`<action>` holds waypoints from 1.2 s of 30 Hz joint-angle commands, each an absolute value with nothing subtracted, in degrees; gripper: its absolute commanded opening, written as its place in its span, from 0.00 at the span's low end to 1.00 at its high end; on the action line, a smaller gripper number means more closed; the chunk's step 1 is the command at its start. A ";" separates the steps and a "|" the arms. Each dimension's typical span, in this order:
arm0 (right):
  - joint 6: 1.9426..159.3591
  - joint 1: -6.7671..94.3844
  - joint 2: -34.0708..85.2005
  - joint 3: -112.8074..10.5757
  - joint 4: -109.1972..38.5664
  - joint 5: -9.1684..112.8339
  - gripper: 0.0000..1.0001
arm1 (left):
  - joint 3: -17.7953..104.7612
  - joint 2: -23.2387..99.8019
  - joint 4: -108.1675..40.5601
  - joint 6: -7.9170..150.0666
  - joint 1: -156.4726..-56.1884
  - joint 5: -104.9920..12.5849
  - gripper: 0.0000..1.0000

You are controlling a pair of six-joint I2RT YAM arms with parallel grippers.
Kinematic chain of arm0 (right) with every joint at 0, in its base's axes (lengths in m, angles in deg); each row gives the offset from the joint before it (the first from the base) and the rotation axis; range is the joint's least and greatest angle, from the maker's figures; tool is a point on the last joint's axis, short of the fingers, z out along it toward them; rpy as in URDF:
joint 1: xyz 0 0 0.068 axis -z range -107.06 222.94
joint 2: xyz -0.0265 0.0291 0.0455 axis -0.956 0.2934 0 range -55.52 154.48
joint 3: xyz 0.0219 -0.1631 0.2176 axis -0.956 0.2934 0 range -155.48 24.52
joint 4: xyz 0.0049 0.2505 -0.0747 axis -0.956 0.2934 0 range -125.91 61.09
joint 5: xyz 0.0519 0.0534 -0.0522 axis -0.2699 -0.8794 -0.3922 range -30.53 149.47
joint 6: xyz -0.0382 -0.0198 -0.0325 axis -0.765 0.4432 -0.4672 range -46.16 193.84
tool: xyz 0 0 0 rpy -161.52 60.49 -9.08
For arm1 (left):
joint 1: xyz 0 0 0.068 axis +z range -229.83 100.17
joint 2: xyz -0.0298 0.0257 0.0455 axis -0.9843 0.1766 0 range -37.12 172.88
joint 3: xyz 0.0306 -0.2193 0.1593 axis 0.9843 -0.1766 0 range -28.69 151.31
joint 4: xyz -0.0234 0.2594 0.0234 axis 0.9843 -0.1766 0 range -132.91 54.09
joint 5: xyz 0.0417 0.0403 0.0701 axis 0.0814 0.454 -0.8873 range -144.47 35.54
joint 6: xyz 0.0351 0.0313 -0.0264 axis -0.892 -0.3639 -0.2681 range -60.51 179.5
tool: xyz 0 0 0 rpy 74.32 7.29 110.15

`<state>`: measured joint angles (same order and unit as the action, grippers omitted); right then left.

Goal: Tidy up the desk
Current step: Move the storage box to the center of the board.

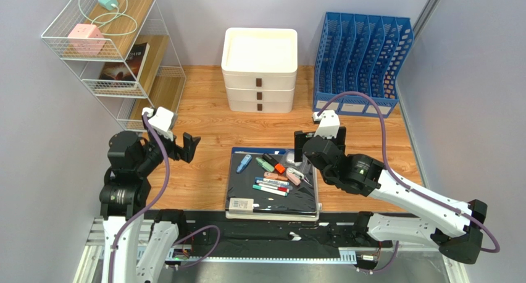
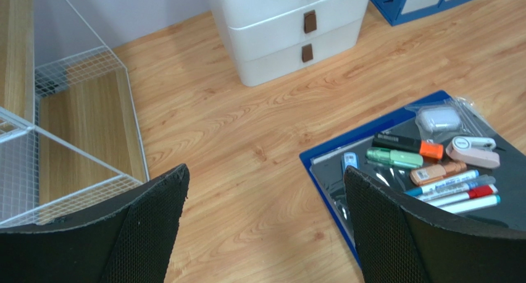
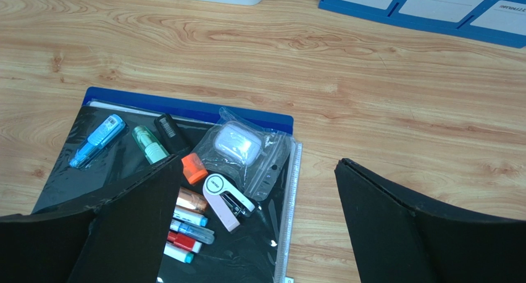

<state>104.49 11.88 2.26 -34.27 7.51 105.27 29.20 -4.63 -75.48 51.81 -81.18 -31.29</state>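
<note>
The right gripper (image 3: 257, 165), wide and empty, is held high by the folder's back right corner, off to the side of the pens (image 1: 271, 187), while the left gripper (image 2: 267, 173), equally wide, is hanging above the desk (image 1: 259, 125).

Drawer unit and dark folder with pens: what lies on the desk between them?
Nothing: between the drawer unit and the folder the desk is bare wood, as the top view and left wrist view show.

The desk (image 1: 207, 178) is matt grained wood, the drawer unit (image 1: 259, 79) smooth white plastic.
</note>
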 commanded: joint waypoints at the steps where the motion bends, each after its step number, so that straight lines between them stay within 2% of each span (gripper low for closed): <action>1: 103.90 11.15 2.05 -32.44 2.51 107.72 1.00 | 28.71 1.70 -63.88 54.48 -80.89 -31.80 0.99; 5: 102.67 10.71 2.84 -30.86 -0.40 108.95 1.00 | 32.64 12.41 -54.37 57.21 -80.97 -30.56 0.99; 10: 101.00 10.09 4.78 -30.23 -3.13 110.71 1.00 | 49.96 35.15 -56.92 57.30 -83.78 -33.01 1.00; 13: 100.29 9.39 5.74 -30.76 -3.21 112.12 1.00 | 57.34 44.39 -55.95 56.68 -86.16 -37.67 0.99; 18: 99.24 8.51 4.52 -29.45 -5.32 112.65 1.00 | 75.15 59.53 -60.07 57.47 -87.65 -39.78 0.99; 22: 98.27 7.72 2.15 -27.08 -7.87 112.04 1.00 | 84.50 70.69 -61.40 58.79 -88.35 -39.70 0.99; 27: 98.53 7.63 -0.05 -25.49 -8.75 110.19 1.00 | 90.22 78.08 -61.48 58.97 -89.59 -41.89 0.99; 32: 98.97 7.55 -3.04 -23.74 -9.54 109.13 1.00 | 89.18 80.03 -59.47 59.23 -89.59 -45.06 0.95; 36: 98.97 7.63 -4.36 -22.86 -9.98 109.22 0.98 | 84.36 78.37 -57.18 58.70 -89.85 -46.81 0.83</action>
